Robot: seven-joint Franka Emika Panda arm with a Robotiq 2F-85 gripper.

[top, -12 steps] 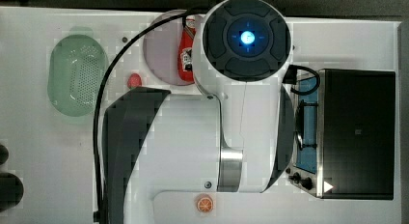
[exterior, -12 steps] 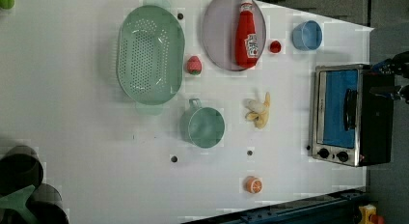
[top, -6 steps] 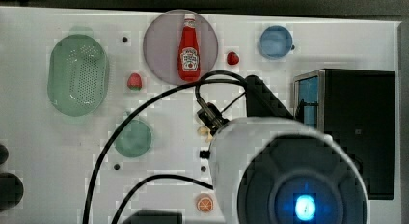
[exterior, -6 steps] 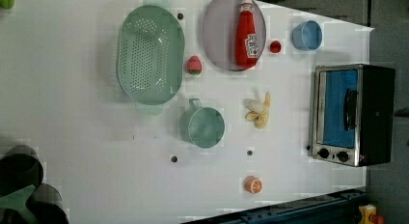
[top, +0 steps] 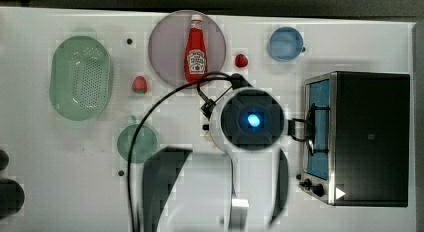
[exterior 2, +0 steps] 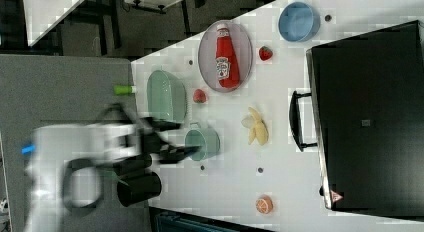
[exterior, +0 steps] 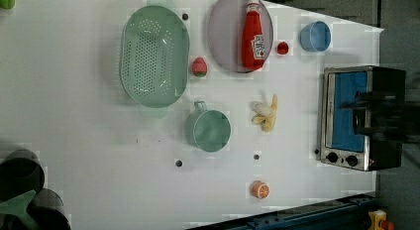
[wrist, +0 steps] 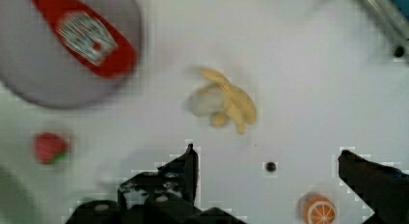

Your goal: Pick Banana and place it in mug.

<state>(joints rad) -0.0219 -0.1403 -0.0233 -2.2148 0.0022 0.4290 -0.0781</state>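
Looking down through the wrist view, I see my gripper (wrist: 267,159) spread wide with nothing between its two dark fingers (wrist: 185,168); the banana (wrist: 224,105) lies on the white table (wrist: 313,89) below, untouched and apart from both tips. In the left view the banana (exterior: 266,113) rests flat, just to the left view's right of the mug (exterior: 209,129), with a clear strip of table between them. The mug stands upright, its handle turned toward the colander (exterior: 154,55), which sits just beyond it. Further off, the ketchup bottle (exterior: 252,32) lies on the grey plate (exterior: 223,31), a strawberry (exterior: 199,66) between plate and colander, and a second red fruit (exterior: 283,47) between the plate and the blue mug (exterior: 315,36). The toaster oven (exterior: 361,116) stands at the left view's right, well apart from the banana. The orange slice (exterior: 260,189) lies near the table's lower edge in the left view. In the top view my arm (top: 250,119) hangs over the table between the mug (top: 136,142) and the toaster oven (top: 370,137), covering the spot where the banana lies.
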